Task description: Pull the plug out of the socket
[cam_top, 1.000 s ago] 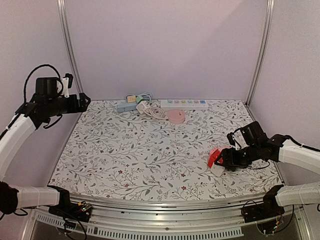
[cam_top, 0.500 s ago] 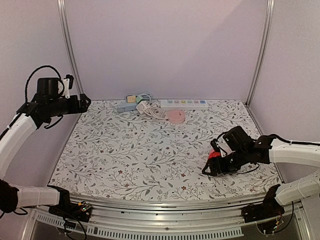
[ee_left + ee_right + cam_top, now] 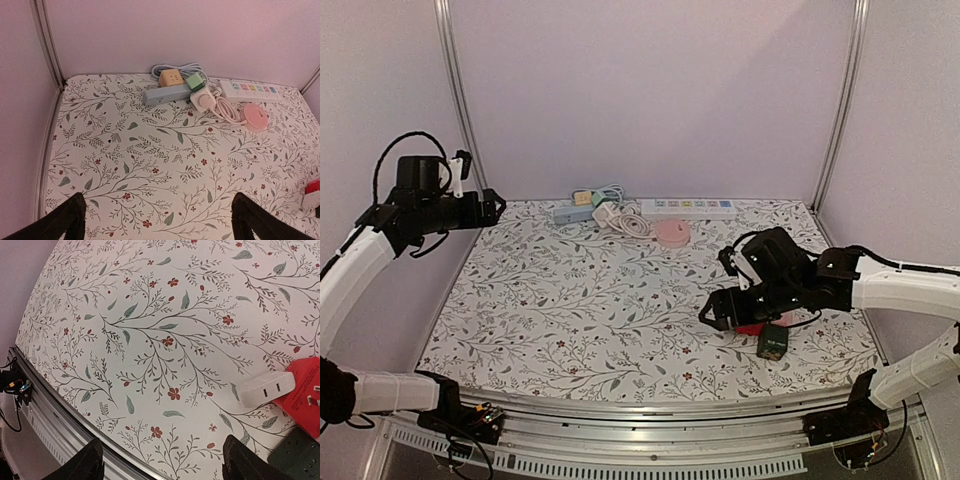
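Two power strips [image 3: 248, 90] [image 3: 165, 94], one red plug [image 3: 300, 390]

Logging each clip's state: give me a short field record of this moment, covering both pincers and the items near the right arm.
left pincer: open, empty, above the table's left side
right pincer: open, empty
white adapter: lying on the table, against the red block
green cube: beside the red block
white power strip: at the back edge

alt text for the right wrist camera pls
The right gripper hangs open over a table covered in a leaf and flower print, holding nothing. At the right edge a white adapter with two slots lies beside a red block, with a dark green block in the bottom corner.
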Controlling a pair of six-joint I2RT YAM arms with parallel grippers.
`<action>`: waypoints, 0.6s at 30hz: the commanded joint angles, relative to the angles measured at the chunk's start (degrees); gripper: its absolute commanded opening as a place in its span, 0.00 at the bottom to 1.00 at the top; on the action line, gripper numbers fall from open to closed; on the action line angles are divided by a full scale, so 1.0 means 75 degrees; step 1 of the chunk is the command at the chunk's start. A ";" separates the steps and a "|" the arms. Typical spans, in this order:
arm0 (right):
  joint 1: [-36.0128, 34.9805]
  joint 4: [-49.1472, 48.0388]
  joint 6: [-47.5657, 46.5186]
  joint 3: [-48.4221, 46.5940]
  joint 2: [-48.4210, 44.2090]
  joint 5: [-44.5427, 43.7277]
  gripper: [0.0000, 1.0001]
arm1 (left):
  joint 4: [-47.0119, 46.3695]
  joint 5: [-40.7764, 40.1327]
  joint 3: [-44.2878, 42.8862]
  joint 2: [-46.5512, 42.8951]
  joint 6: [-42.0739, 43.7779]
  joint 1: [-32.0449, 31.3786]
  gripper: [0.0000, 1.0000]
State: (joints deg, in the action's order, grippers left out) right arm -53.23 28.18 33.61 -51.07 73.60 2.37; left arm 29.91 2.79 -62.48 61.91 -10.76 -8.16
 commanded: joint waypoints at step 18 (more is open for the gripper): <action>0.1943 0.2960 0.0734 0.0441 -0.0820 -0.2533 0.99 | 0.0219 0.0015 0.0092 0.0685 0.0108 -0.1173 0.99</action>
State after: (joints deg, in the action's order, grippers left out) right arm -38.83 48.12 37.34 -49.56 68.05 -14.48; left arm 30.83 3.18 -62.39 66.41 -10.28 -16.12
